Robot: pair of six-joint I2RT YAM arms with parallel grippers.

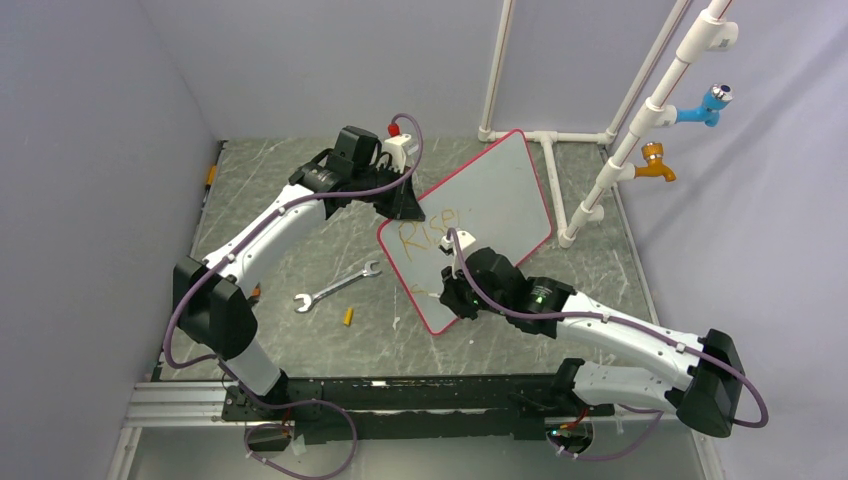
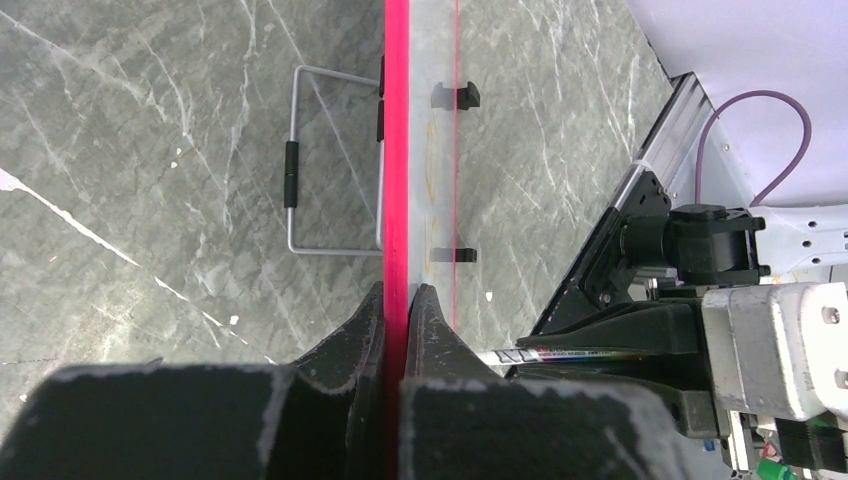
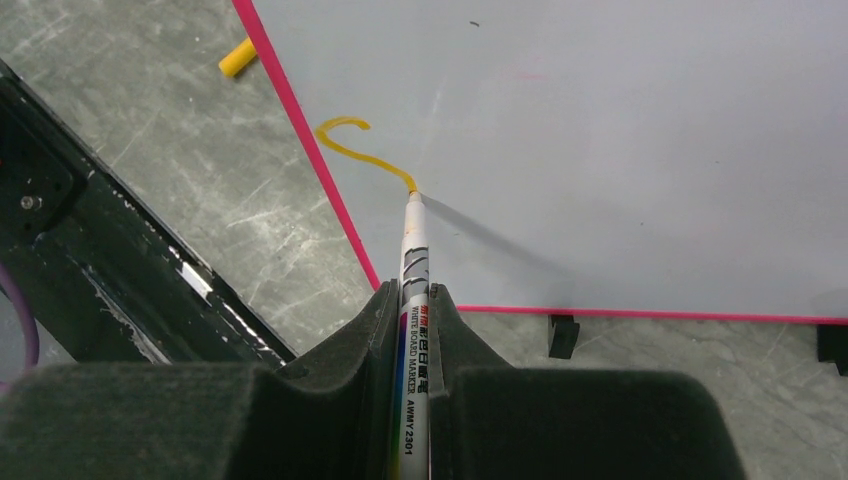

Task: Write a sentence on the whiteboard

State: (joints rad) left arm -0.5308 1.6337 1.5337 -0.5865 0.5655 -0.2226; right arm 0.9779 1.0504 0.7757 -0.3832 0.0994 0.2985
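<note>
The whiteboard (image 1: 500, 200) stands tilted on the grey table, with a red-pink rim. My left gripper (image 1: 405, 205) is shut on its left rim (image 2: 397, 200), holding it edge-on. Orange letters reading "Rise" (image 1: 430, 233) sit on the upper left of the board. My right gripper (image 1: 458, 298) is shut on a white marker (image 3: 413, 320). The marker's tip (image 3: 412, 194) touches the board at the end of a curved orange stroke (image 3: 360, 148) near the board's lower left corner. The board's black clip feet (image 3: 563, 335) show below its rim.
A silver wrench (image 1: 335, 287) and a small yellow cap (image 1: 348, 316) lie on the table left of the board. White pipes with a blue tap (image 1: 705, 105) and an orange tap (image 1: 655, 165) stand at the back right. A wire stand (image 2: 300, 160) shows behind the board.
</note>
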